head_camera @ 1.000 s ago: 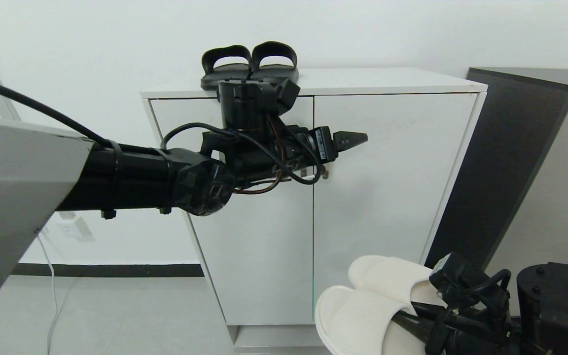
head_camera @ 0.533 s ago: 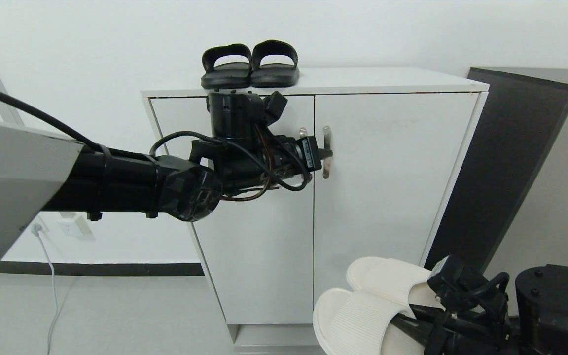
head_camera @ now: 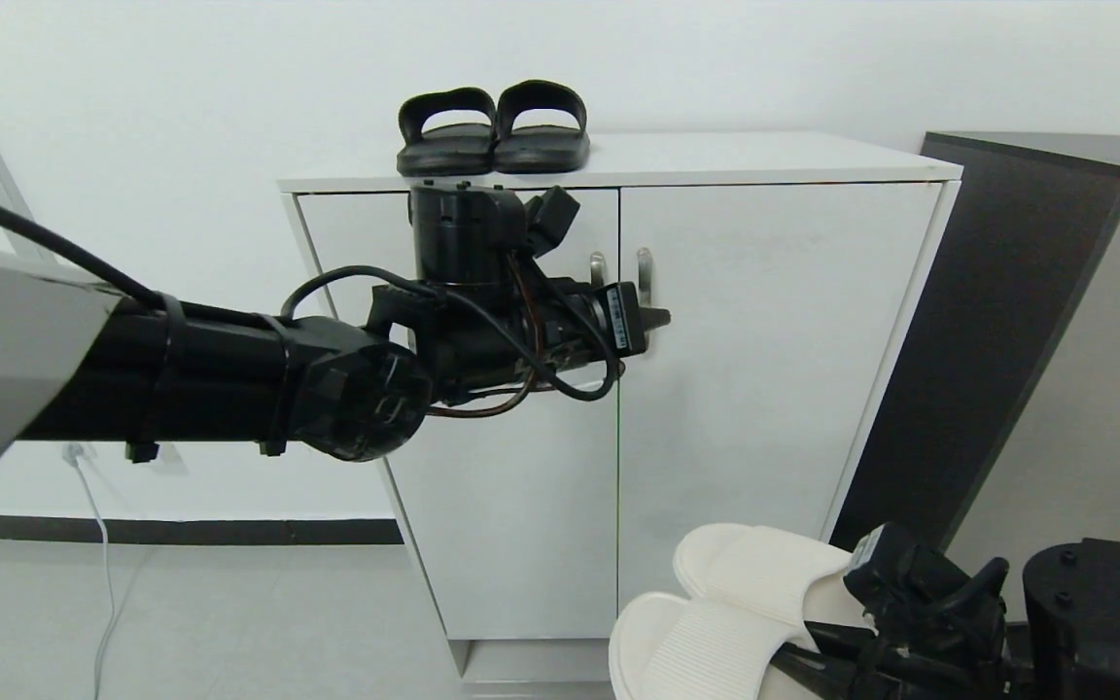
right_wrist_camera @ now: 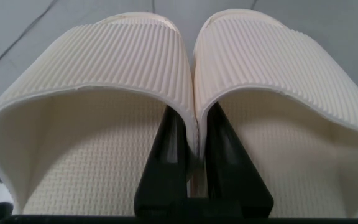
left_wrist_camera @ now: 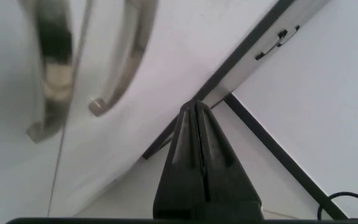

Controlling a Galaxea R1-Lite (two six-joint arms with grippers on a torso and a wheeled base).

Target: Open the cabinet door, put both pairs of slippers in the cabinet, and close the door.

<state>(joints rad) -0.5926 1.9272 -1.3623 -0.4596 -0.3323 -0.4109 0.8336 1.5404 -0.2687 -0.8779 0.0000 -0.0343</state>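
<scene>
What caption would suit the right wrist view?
Right gripper pinching the pair of cream slippers together by their adjoining inner edges.

The white cabinet (head_camera: pixel 764 389) stands with both doors shut. Its two metal bar handles (head_camera: pixel 645 270) are upright, side by side at the centre seam near the top. A pair of black slippers (head_camera: pixel 492 131) sits side by side on the cabinet top, toward its left end. A pair of cream ribbed slippers (head_camera: pixel 716 603) hangs low before the cabinet's right door, their adjoining inner edges pinched together in the right gripper (right_wrist_camera: pixel 194 158).
</scene>
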